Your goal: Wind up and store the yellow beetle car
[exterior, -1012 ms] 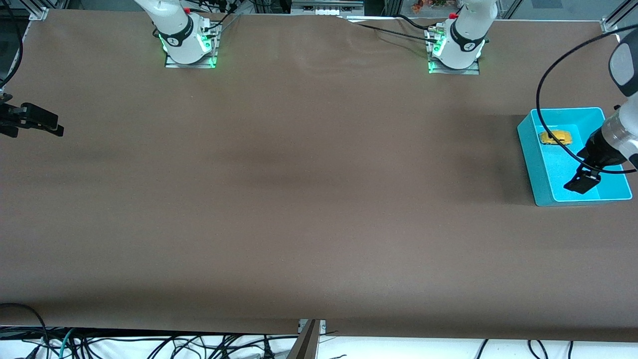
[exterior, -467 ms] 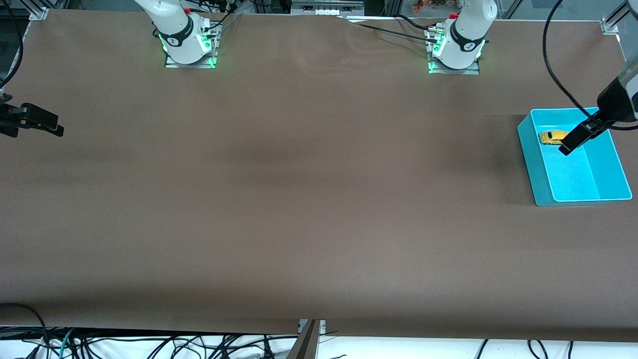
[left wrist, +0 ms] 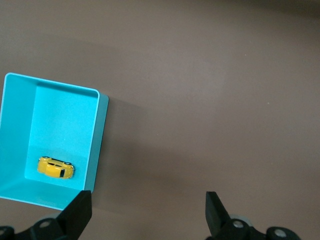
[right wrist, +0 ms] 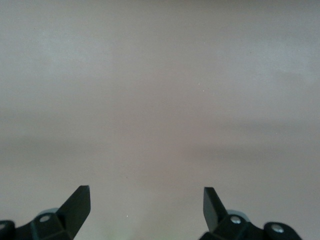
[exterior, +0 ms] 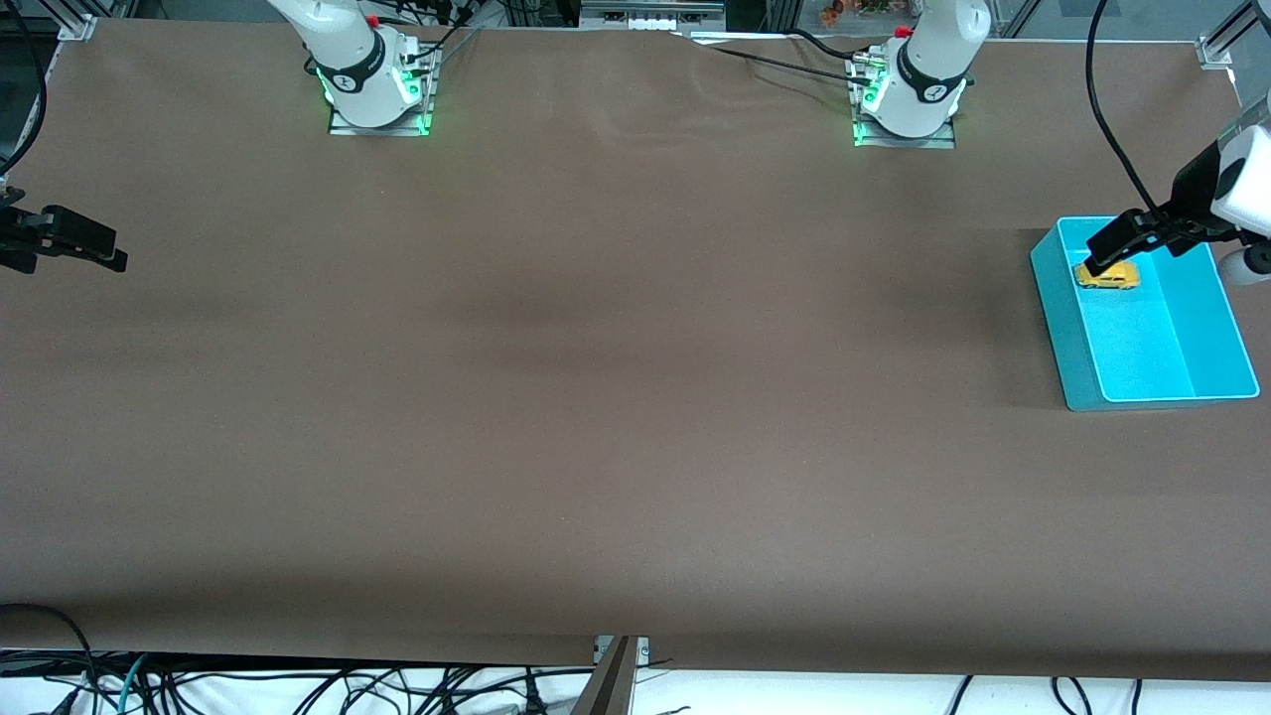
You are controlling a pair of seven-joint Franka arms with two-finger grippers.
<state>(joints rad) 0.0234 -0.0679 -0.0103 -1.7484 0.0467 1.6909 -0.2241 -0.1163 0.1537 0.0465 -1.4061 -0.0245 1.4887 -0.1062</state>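
Your left gripper [exterior: 1117, 248] has risen higher above the cyan bin [exterior: 1058, 308] since a second ago; then it hung over the bin's part nearer the front camera, and now it sits high over the bin's rim on the side toward the arm bases, jaws spread wide and empty. The yellow beetle car [exterior: 1107, 275] has not shifted: it lies in the bin, close to the wall toward the bases and near the wall that faces the middle of the table. In the left wrist view you see the car [left wrist: 56, 168] resting on the bin floor, clear of the left gripper's fingers [left wrist: 79, 212]. The rest of the bin floor is bare. The bin stands at the left arm's end of the table [exterior: 635, 397], near the table's edge there, with wide brown surface toward the right arm's end. Your right gripper [exterior: 60, 238] waits, unchanged, well apart from the bin at the right arm's end, jaws wide and empty.
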